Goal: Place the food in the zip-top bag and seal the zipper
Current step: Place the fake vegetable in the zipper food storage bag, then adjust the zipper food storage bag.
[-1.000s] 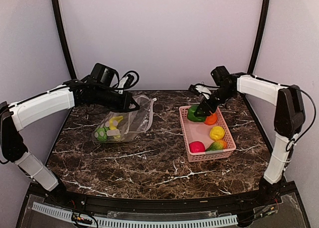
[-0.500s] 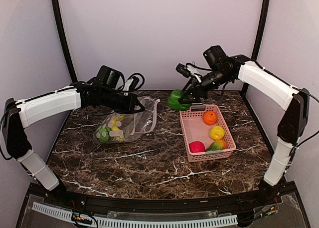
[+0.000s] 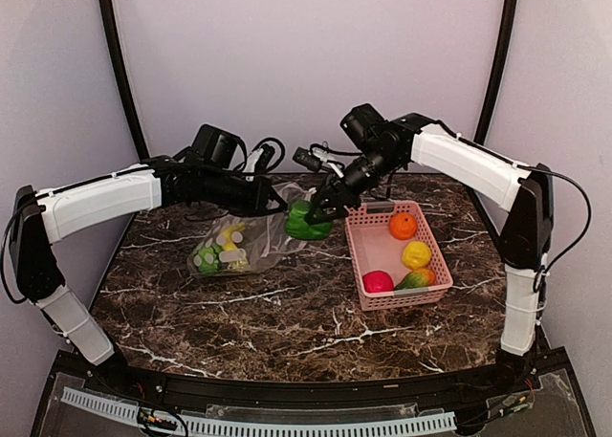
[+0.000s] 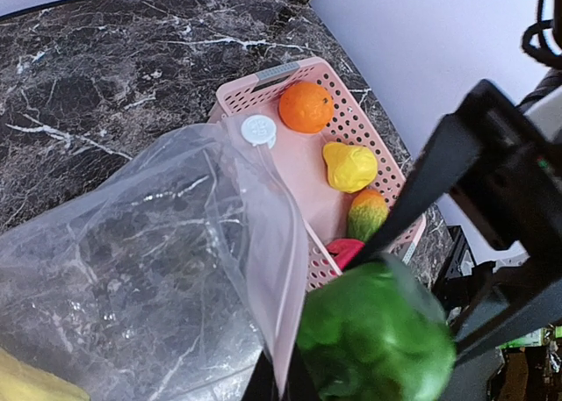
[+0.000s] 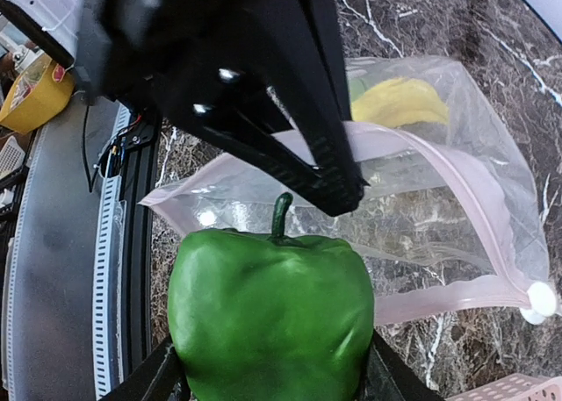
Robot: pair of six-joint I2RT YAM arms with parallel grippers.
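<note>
My right gripper (image 3: 316,214) is shut on the green pepper (image 3: 307,223), holding it just in front of the open mouth of the zip-top bag (image 3: 251,238). My left gripper (image 3: 276,205) is shut on the upper lip of the bag and holds it up. In the right wrist view the pepper (image 5: 270,309) fills the jaws, facing the mouth and its zipper strip (image 5: 439,301) with a white slider (image 5: 537,300). In the left wrist view the pinched lip (image 4: 283,287) stands beside the pepper (image 4: 378,335). A yellow banana (image 3: 232,234) and the striped melon (image 3: 203,260) lie inside the bag.
The pink lattice basket (image 3: 402,300) stands to the right on the marble table. It holds the orange (image 3: 403,226), lemon (image 3: 416,255), red-pink fruit (image 3: 378,282) and mango (image 3: 418,279). Walls close in behind and at both sides.
My right gripper lifted the green pepper out of the basket and carried it left to the bag's mouth. My left gripper kept its hold on the bag's lip and shifted slightly right.
</note>
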